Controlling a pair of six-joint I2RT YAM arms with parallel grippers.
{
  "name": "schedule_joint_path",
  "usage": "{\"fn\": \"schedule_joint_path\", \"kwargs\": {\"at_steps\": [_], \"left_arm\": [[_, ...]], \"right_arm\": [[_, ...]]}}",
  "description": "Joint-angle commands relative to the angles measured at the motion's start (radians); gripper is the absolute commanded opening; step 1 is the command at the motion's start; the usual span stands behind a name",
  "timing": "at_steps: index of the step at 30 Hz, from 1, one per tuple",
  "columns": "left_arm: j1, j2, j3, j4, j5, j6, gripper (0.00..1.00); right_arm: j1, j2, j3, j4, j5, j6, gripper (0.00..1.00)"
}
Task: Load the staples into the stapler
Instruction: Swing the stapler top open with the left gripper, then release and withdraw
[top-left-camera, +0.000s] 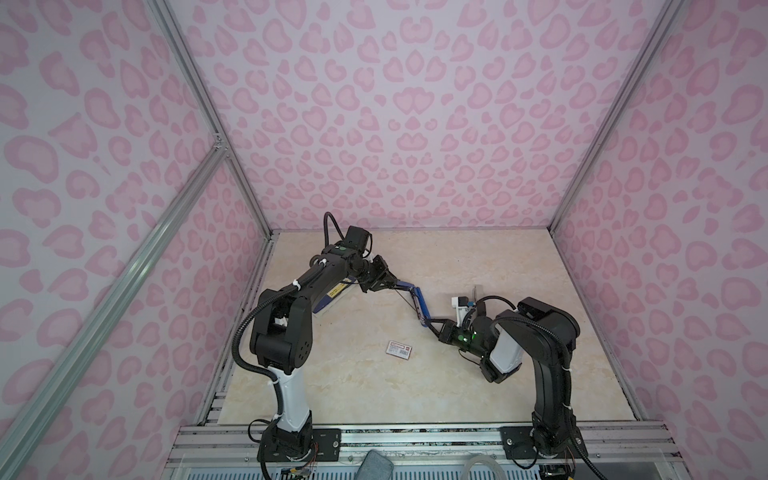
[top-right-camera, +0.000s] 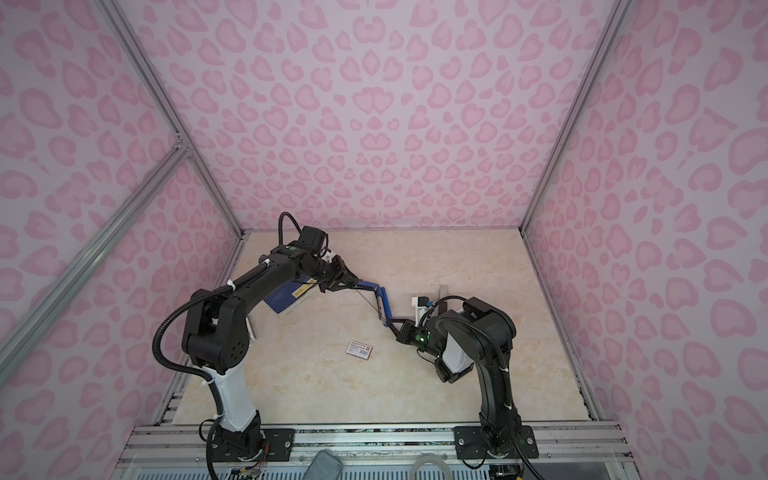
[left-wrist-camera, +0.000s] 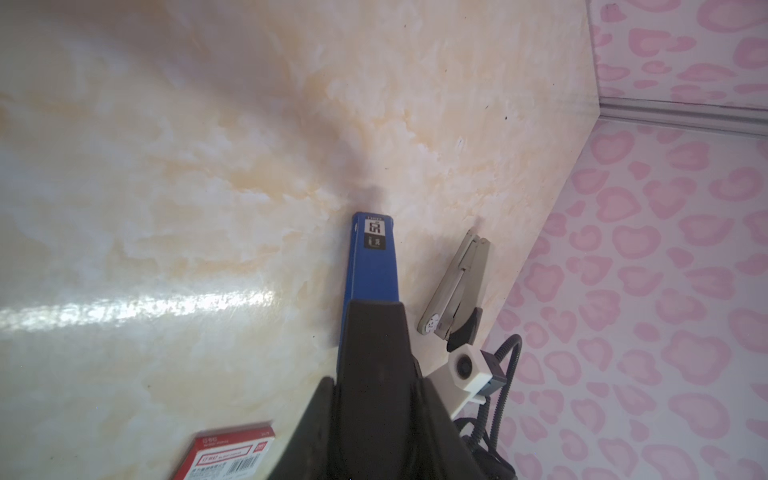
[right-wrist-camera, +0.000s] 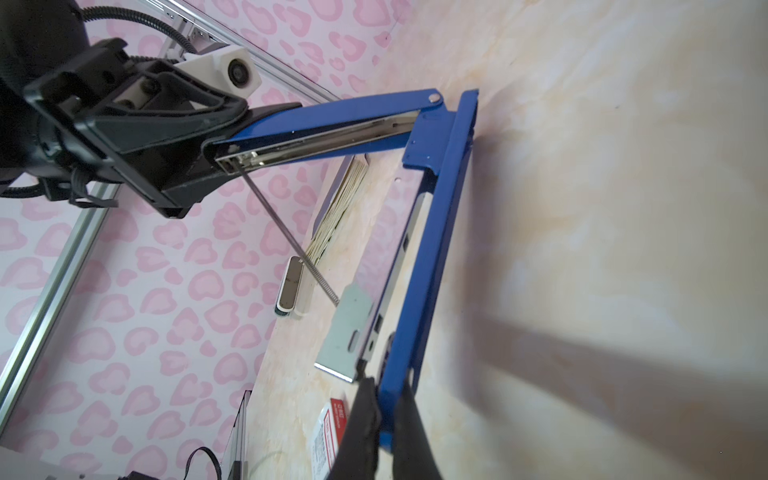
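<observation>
The blue stapler (top-left-camera: 417, 301) (top-right-camera: 382, 301) hangs swung wide open above the table, held at both ends, with a thin spring stretched across the angle. My left gripper (top-left-camera: 388, 281) (left-wrist-camera: 376, 316) is shut on its labelled top cover (left-wrist-camera: 372, 266). My right gripper (top-left-camera: 432, 325) (right-wrist-camera: 386, 395) is shut on the thin edge of the blue base arm (right-wrist-camera: 432, 249). The white sleeve with the red label and barcode (top-left-camera: 400, 349) (top-right-camera: 360, 349) (right-wrist-camera: 332, 432) lies flat on the table in front of the stapler. The staples, silvery in a small white tray (right-wrist-camera: 291, 286), lie near the booklet.
A dark blue booklet (top-left-camera: 334, 297) (top-right-camera: 284, 299) lies under the left arm. A grey metal hand tool (top-left-camera: 474, 291) (left-wrist-camera: 457, 282) rests behind the right wrist. Pink patterned walls close in the back and both sides. A metal rail (top-left-camera: 415, 436) runs along the front.
</observation>
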Motion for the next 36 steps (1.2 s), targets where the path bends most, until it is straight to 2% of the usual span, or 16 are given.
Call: {"fn": "schedule_joint_path", "kwargs": {"at_steps": [1, 18, 27, 29, 33, 36], "left_arm": [[0.028, 0.026, 0.047, 0.081, -0.021, -0.01, 0.04], [0.12, 0.288, 0.264, 0.021, 0.102, 0.043, 0.04], [0.138, 0.389, 0.335, 0.019, 0.155, 0.024, 0.35], [0.139, 0.391, 0.347, 0.019, 0.154, 0.019, 0.45], [0.144, 0.37, 0.348, 0.022, 0.147, 0.009, 0.54], [0.154, 0.343, 0.331, 0.027, 0.134, 0.008, 0.55]], "right_arm": [[0.0, 0.027, -0.033, -0.235, -0.072, -0.012, 0.0], [-0.011, 0.03, -0.063, -0.214, -0.133, -0.017, 0.0], [-0.027, 0.08, -0.084, -0.102, -0.161, 0.035, 0.0], [-0.031, 0.096, -0.088, -0.068, -0.166, 0.055, 0.0], [-0.042, 0.106, -0.094, -0.042, -0.169, 0.076, 0.0], [-0.048, 0.1, -0.093, -0.044, -0.175, 0.086, 0.0]]}}
